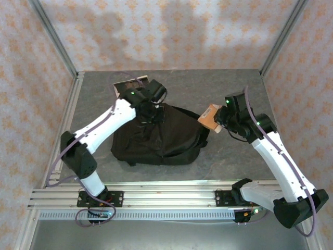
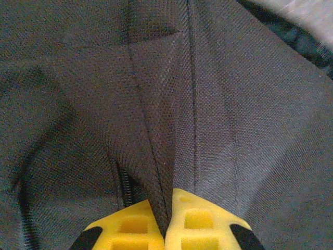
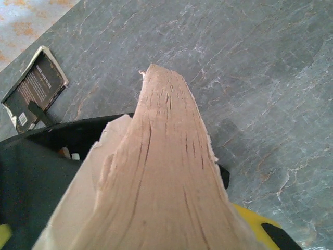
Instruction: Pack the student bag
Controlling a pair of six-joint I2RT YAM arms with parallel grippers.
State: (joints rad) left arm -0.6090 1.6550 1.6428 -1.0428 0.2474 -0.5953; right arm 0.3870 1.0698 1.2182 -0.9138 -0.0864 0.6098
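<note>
I see my left claw (image 2: 166,221) pressed shut on a fold of the backpack (image 1: 156,138), my right claw (image 1: 220,119) pinching a tan book (image 1: 209,116) just beside it.

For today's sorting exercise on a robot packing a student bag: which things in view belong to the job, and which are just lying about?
Job:
- student bag, pinched by the left claw
- tan book, in the right claw
- dark book on the table, probably next

Just there:
- table
- patterned walls
- metal rail
</note>
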